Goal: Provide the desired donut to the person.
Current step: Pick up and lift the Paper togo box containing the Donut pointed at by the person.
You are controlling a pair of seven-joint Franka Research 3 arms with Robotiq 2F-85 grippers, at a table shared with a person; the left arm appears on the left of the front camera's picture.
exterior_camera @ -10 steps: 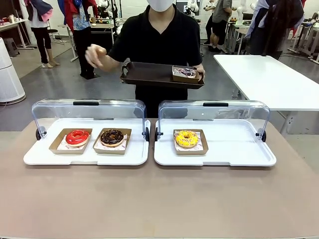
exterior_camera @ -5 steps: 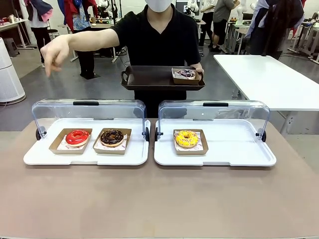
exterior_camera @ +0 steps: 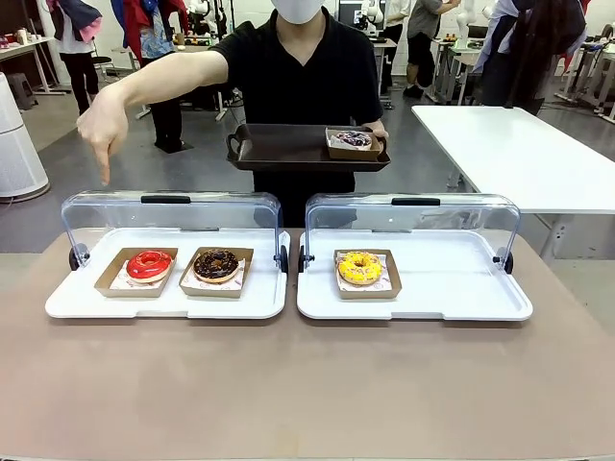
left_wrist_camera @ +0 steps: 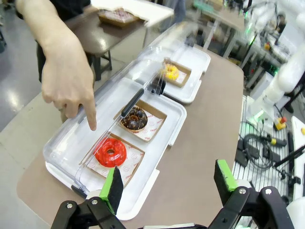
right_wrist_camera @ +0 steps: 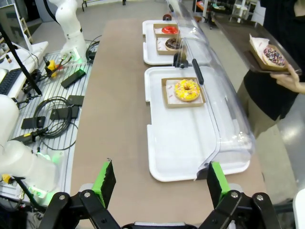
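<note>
The person (exterior_camera: 306,72) in a black T-shirt stands at the far side. One hand (exterior_camera: 103,133) points a finger down over the left end of the left white tray (exterior_camera: 77,305), above the red donut (exterior_camera: 149,264). In the left wrist view that finger (left_wrist_camera: 90,119) hangs above the red donut (left_wrist_camera: 110,152). A chocolate donut (exterior_camera: 216,264) sits beside the red one, and a yellow donut (exterior_camera: 360,268) lies in the right tray (exterior_camera: 452,288). My left gripper (left_wrist_camera: 169,180) and right gripper (right_wrist_camera: 160,179) both stand open, high above the table, holding nothing.
The person's other hand holds a dark brown tray (exterior_camera: 279,149) with a sprinkled donut (exterior_camera: 352,139) in a box. Both clear lids (exterior_camera: 171,213) stand swung open at the trays' far edges. The near half of the brown table (exterior_camera: 307,384) is bare. A white table (exterior_camera: 519,154) stands at far right.
The person's free hand swung from near the chest out to the left and now points straight down over the red donut's end of the tray. The held tray shifted slightly.
</note>
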